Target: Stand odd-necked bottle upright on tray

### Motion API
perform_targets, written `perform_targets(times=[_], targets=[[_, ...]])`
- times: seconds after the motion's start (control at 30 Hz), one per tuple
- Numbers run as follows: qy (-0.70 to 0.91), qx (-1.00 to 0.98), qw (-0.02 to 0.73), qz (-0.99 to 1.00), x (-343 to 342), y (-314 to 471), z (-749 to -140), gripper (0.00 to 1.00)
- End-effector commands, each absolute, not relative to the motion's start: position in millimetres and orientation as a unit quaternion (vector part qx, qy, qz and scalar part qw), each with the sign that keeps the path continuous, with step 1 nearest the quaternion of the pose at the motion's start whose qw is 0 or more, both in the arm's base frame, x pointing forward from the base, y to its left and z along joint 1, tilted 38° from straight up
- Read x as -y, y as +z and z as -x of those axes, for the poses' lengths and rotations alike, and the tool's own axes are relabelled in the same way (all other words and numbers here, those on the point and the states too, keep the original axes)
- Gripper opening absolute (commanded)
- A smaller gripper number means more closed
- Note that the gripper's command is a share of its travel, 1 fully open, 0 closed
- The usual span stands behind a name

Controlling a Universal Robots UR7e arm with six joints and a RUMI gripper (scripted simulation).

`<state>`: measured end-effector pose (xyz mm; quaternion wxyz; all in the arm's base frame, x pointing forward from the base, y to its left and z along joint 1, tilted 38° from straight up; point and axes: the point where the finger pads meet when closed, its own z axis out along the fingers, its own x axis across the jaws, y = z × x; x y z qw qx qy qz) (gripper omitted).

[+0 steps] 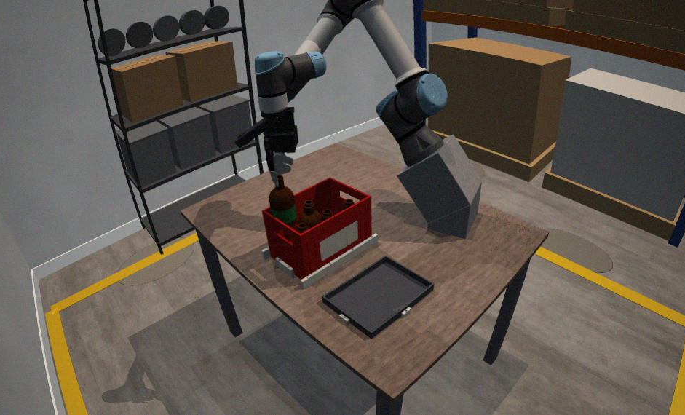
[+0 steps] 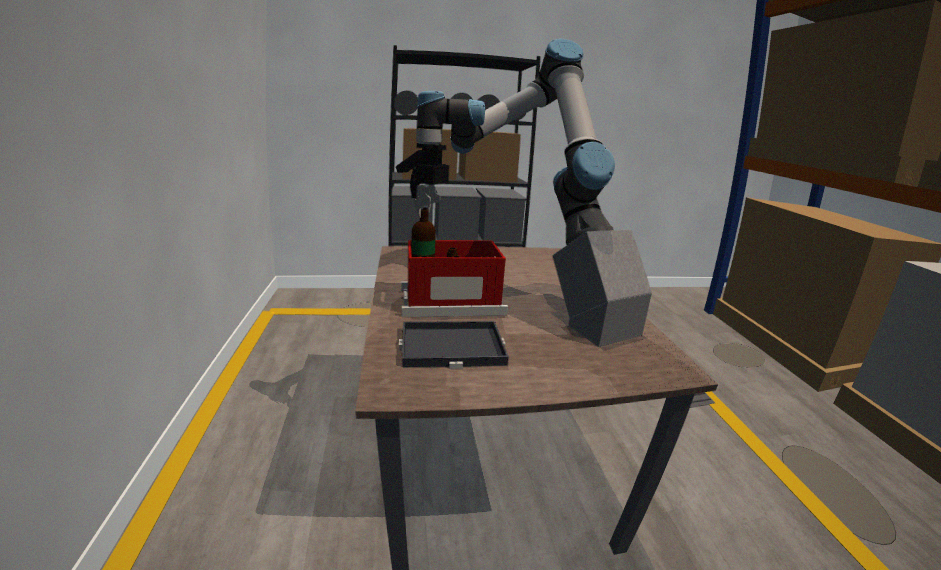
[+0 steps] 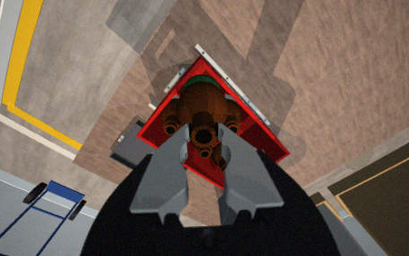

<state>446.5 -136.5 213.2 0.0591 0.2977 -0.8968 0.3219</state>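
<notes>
A red crate (image 1: 324, 226) stands on the table with several brown bottles (image 1: 314, 213) inside. My gripper (image 1: 279, 172) is shut on the neck of one brown bottle with a green label (image 1: 282, 201). That bottle hangs upright, raised partly out of the crate's left corner. In the wrist view my fingers clamp the bottle's neck (image 3: 204, 133), with the other bottles' openings around it in the crate (image 3: 212, 122). In the exterior view the held bottle (image 2: 422, 233) stands above the crate's rim (image 2: 456, 272). The dark empty tray (image 1: 377, 295) lies in front of the crate.
A grey block (image 1: 440, 185), the arm's base, stands on the table to the right of the crate. A pale rail frame (image 1: 319, 263) borders the crate's foot. A black shelf rack (image 1: 169, 103) stands behind the table. Cardboard boxes (image 1: 494, 97) sit to the right.
</notes>
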Motion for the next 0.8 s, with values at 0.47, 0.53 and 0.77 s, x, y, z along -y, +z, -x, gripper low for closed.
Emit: perform_targets(times=[0.47,0.53,0.77], targets=[[0.324,0.896,0.055,-0.298,132.3,221.5,-448.1,0.00],[0.324,0.896,0.055,-0.298,131.3,222.7,-447.9,0.00],[0.324,0.896,0.055,-0.298,128.3,226.5,-447.5,0.00]])
